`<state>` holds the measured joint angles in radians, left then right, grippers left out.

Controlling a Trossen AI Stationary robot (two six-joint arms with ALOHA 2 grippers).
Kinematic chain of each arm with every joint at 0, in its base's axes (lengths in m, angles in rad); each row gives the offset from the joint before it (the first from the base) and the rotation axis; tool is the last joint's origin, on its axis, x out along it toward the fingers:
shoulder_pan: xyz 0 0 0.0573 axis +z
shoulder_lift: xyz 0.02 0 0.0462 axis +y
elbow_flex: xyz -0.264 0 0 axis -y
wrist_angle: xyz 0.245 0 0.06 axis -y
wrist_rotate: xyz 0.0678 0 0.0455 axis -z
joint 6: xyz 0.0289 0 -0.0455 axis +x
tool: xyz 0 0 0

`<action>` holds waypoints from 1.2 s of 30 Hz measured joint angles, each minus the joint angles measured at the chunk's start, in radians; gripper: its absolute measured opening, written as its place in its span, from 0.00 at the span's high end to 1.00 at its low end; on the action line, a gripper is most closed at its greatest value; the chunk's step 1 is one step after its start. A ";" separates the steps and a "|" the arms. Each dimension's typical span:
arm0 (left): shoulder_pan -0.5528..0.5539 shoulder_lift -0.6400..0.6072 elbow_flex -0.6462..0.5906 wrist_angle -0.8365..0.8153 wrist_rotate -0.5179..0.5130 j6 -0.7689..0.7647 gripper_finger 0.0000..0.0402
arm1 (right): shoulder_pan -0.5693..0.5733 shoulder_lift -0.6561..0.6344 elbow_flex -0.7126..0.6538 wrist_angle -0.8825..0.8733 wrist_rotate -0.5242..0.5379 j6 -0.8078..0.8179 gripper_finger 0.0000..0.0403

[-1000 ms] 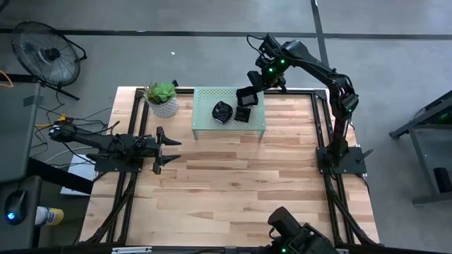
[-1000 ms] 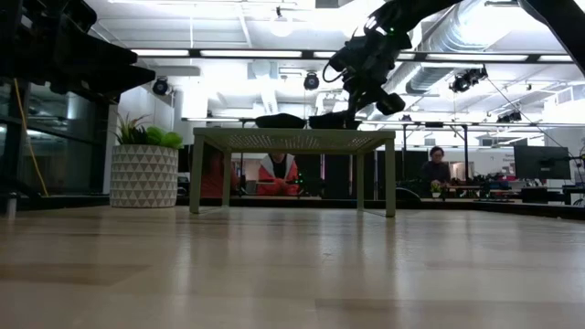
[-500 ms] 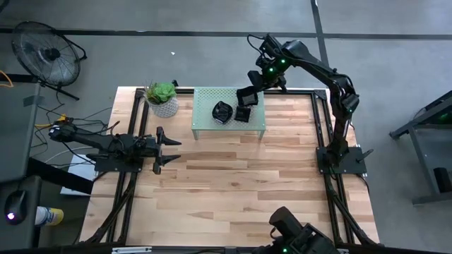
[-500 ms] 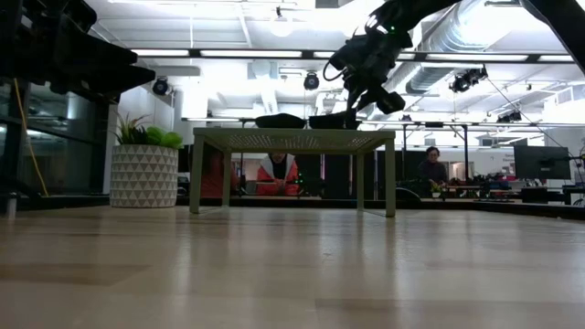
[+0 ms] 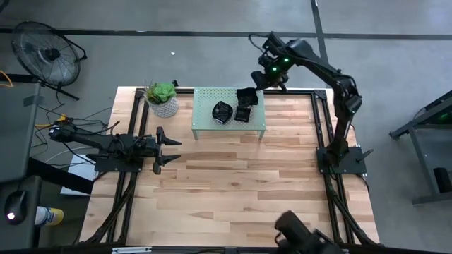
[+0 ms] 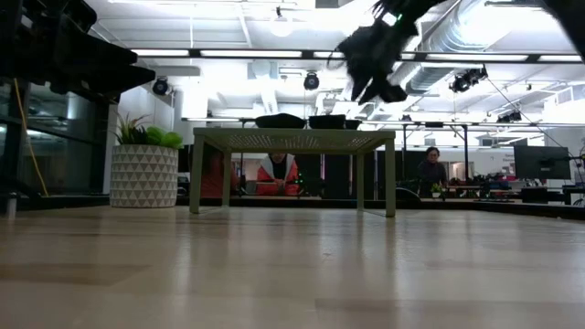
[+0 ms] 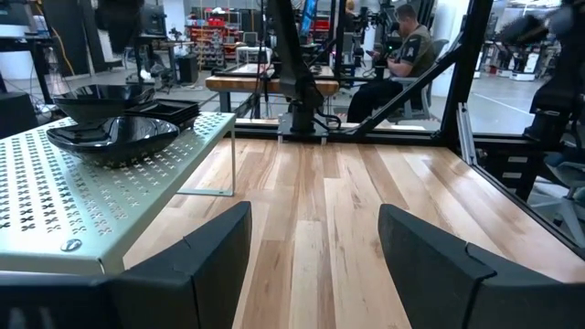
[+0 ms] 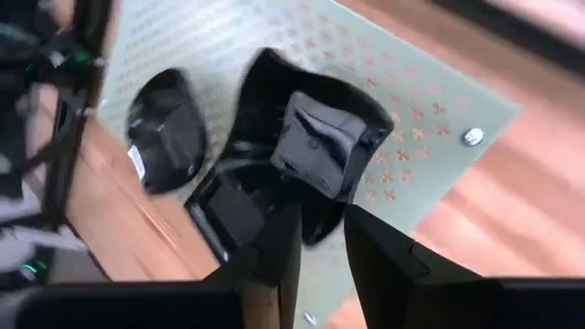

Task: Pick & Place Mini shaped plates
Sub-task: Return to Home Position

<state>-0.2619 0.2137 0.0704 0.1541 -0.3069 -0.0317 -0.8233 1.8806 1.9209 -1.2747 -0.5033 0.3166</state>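
Several glossy black mini shaped plates lie on a small pale green perforated table point(image 5: 205, 123). There is a wavy one point(image 5: 222, 111), a square one point(image 5: 243, 114) and one near the far right corner point(image 5: 246, 95). My right gripper point(image 5: 262, 80) hovers above that corner, pointing steeply down. In its wrist view its fingers point(image 8: 274, 251) stand apart over the clustered plates point(image 8: 320, 146) with nothing between them. My left gripper point(image 5: 169, 149) waits open and level at the table's left, facing the small table point(image 7: 110, 183).
A white-potted green plant point(image 5: 163, 99) stands left of the small table. A fan point(image 5: 46, 53) stands on the floor beyond the far left corner. Bare wood lies in front of the small table point(image 5: 233, 176). People sit in the room behind point(image 6: 279, 174).
My right gripper has risen from the plate at the small table's far right corner and let go of it. The plate stays lying on the table top. My left arm has kept still.
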 joint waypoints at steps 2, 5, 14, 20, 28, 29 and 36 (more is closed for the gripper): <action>0.000 0.000 0.000 0.000 0.000 0.000 0.41 | 0.012 -0.053 0.000 -0.003 0.044 -0.082 0.80; 0.000 0.000 0.000 0.000 0.000 0.000 0.41 | 0.069 -0.166 -0.043 0.072 0.188 -0.196 0.81; 0.000 0.000 0.000 0.000 0.000 0.000 0.41 | 0.295 -0.651 -0.723 0.816 0.237 -0.252 0.89; 0.000 0.000 0.000 0.000 0.000 0.000 0.41 | 0.433 -0.872 -1.230 1.407 0.326 -0.119 0.97; 0.000 0.000 0.000 0.000 0.000 0.000 0.41 | 0.584 -0.907 -1.648 2.007 0.496 -0.005 0.99; 0.000 0.000 0.000 0.000 0.000 0.000 0.41 | 0.599 -0.906 -1.681 2.048 0.516 -0.002 1.00; 0.000 0.000 0.000 0.000 0.000 0.000 0.41 | 0.687 -0.908 -1.853 2.301 0.566 -0.036 1.00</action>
<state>-0.2622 0.2138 0.0707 0.1539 -0.3069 -0.0319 -0.1367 0.9730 0.0682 1.0258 0.0628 0.2808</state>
